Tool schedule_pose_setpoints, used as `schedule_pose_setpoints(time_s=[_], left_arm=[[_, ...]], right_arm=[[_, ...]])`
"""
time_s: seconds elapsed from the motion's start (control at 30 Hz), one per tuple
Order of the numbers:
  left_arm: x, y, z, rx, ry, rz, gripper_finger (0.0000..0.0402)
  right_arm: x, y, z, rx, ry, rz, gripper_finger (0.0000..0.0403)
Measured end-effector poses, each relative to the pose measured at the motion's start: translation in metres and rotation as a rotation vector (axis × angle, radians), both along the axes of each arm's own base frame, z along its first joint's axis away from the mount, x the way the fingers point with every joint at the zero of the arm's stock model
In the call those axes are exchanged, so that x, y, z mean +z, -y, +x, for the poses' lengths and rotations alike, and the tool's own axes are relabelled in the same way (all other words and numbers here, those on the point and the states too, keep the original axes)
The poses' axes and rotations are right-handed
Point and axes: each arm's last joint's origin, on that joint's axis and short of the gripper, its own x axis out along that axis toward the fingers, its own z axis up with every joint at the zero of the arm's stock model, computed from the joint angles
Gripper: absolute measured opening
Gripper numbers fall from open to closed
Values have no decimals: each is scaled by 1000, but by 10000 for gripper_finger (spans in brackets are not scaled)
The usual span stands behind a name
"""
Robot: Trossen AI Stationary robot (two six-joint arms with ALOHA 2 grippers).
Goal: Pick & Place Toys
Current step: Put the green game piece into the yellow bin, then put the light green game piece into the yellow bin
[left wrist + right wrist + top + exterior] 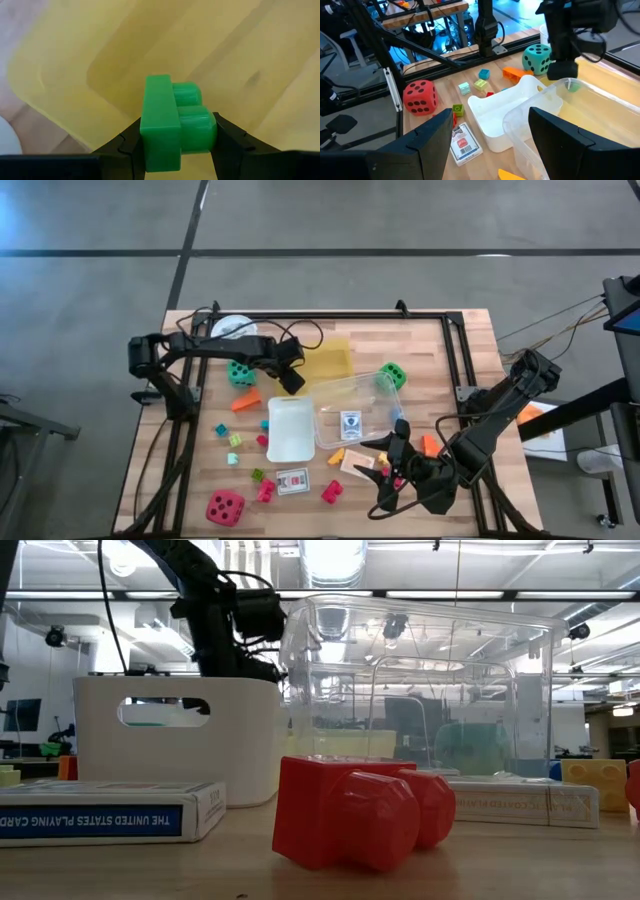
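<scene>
The left pincer is gripping a small green plastic block and hanging over the yellow plastic tray, so the placing step is under way. Next it likely needs to open and drop the block in. The right pincer is waiting with its jaws wide at the desk's near right corner.

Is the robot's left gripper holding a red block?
No, the left gripper is shut on a green block, held over the yellow tray in the left wrist view.
</scene>
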Motion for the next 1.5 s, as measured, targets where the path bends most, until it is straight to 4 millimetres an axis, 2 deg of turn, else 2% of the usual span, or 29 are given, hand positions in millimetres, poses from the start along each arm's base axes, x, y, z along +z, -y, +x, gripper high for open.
schedule_pose_setpoints(time_s=[0.17,0.9,1.17,1.5], left_arm=[[-8,1,-5,3,-14,-4,154],[-13,2,-5,1,16,3,155],[-15,3,-7,-1,7,-20,215],[-14,3,-6,-1,10,-18,229]], right_arm=[[0,0,0,4,-3,1,256],[-1,1,-1,4,-15,-3,256],[-1,1,-1,4,-14,-1,256],[-1,1,-1,3,-14,1,256]])
